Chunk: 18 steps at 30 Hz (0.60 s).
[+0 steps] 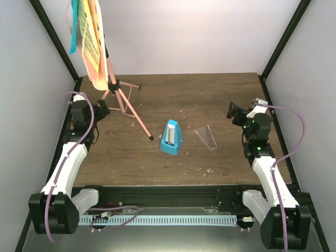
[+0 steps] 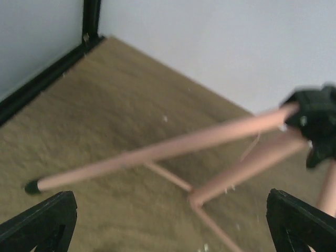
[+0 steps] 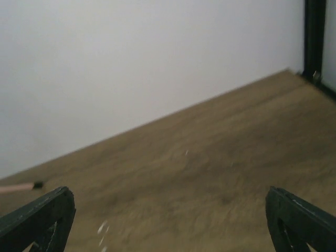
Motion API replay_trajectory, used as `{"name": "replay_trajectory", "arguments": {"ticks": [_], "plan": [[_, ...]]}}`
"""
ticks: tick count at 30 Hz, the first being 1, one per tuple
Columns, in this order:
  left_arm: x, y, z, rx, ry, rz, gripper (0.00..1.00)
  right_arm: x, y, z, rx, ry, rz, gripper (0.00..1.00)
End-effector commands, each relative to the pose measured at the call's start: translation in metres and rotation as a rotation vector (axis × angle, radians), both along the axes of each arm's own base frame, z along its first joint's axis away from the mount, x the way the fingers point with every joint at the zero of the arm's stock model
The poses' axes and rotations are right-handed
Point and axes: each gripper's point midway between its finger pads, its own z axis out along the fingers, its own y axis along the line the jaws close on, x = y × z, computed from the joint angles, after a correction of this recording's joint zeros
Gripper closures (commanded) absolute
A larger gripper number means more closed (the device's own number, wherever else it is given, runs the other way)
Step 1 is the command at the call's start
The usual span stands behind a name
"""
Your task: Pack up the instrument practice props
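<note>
Left claw wide; clear cover beside metronome

Music stand and music sheets cut off at 11 o'clock — print too small to read. Left wrist view: the stand blurred, leaving frame at 3 o'clock.

Pink stand upright far-left; blue metronome centre.

The scene is lit evenly and brightly; only faint, soft shadows are thrown on the table. Both wrist views are blurred, and the music stand is smeared.
</note>
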Motion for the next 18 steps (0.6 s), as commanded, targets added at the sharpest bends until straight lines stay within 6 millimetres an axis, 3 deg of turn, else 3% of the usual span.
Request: {"name": "replay_trajectory", "arguments": {"ticks": [1,6,11,15,18], "plan": [[-0.028,-0.036,-0.012,-0.078,0.155,-0.192,0.00,-0.024,0.028,-0.028,0.114,0.195,0.148,0.00],[-0.049,-0.078,-0.001,-0.185,0.156,-0.411,0.00,-0.043,0.064,-0.018,0.146,0.233,0.367,0.00],[-0.084,-0.121,0.005,-0.224,0.136,-0.699,0.01,-0.065,0.105,-0.002,0.214,0.283,0.633,0.00],[-0.106,-0.172,0.013,-0.291,0.068,-0.948,0.01,-0.090,0.143,-0.004,0.276,0.298,0.867,0.00],[-0.119,-0.207,0.010,-0.212,0.123,-1.073,0.03,-0.104,0.178,-0.012,0.203,0.303,0.961,0.00]]}}
